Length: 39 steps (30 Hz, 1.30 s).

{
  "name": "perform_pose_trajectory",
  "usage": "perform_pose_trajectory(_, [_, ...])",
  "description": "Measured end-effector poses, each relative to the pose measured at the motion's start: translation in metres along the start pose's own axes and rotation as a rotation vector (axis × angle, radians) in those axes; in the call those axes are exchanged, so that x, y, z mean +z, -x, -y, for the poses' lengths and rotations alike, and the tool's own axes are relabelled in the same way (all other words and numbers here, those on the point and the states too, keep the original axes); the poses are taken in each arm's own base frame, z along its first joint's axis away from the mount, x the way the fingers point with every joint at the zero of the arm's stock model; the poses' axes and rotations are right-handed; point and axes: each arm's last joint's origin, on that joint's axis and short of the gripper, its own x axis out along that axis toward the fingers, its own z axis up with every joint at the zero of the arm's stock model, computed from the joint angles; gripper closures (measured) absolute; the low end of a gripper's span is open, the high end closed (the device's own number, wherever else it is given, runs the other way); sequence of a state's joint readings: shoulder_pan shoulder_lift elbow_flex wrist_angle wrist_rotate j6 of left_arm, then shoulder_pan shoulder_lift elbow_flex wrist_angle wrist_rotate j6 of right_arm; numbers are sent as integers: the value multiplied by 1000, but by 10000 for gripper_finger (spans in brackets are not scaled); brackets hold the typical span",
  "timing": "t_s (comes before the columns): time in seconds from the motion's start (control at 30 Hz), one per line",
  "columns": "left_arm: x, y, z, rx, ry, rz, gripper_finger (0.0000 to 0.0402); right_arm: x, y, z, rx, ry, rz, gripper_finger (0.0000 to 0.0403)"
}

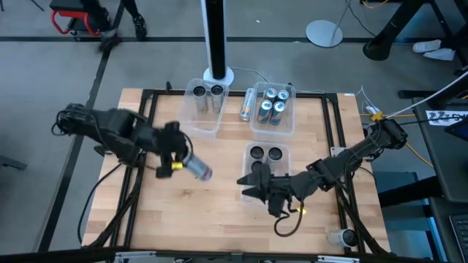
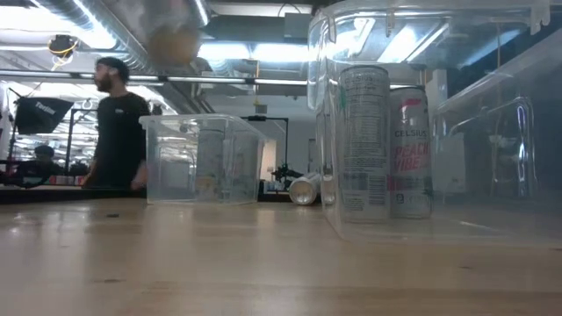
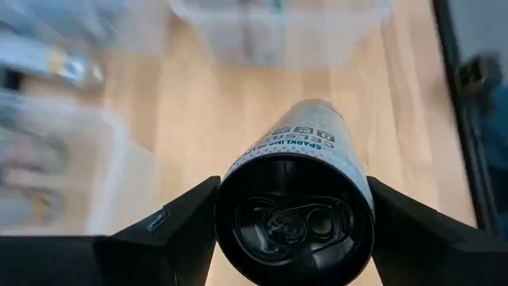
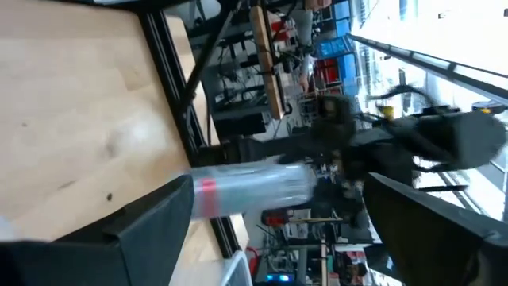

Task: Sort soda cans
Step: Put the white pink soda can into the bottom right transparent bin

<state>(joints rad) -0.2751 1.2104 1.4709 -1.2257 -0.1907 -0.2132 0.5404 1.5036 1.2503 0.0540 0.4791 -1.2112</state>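
My left gripper (image 1: 184, 165) clamps a silver-grey metal soda can (image 1: 199, 170) sideways above the bare wooden table (image 1: 212, 219), left of the clear plastic bin (image 1: 265, 164) holding three dark cans. My right gripper (image 1: 251, 185) hangs open beside that bin.

Three clear bins (image 1: 204, 115) on wooden table (image 1: 219, 219), person (image 2: 118, 132) behind

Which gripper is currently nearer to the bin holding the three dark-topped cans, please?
The right gripper sits at that bin, open. The left gripper, holding a silver can, is farther off to its side.
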Motion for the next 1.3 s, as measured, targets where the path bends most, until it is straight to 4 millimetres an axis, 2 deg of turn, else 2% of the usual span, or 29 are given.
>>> perform_pose_trajectory(0.2, [-5, -39, 32, -80, -15, -101, 150, 3, 2, -2, 6, -25, 9, 38])
perform_pose_trajectory(0.37, [-6, -67, 49, -60, -29, -215, 150, 2, -4, -7, 16, -17, -19, 38])
perform_pose_trajectory(0.53, [-11, -94, 56, 12, -52, -395, 150, 1, -6, -11, 30, -3, -50, 38])
perform_pose_trajectory(0.8, [-11, -133, 66, 67, -86, -490, 150, -1, -6, -16, 72, 2, -77, 38])
perform_pose_trajectory(0.9, [-9, -141, 70, 64, -107, -485, 148, -2, -6, -18, 82, 7, -90, 38])
perform_pose_trajectory(1.0, [-7, -146, 72, 61, -107, -468, 128, -2, -6, -19, 90, 5, -94, 38])
perform_pose_trajectory(1.3, [-9, -142, 72, 40, -98, -466, 98, -2, -5, -20, 97, -7, -98, 38])
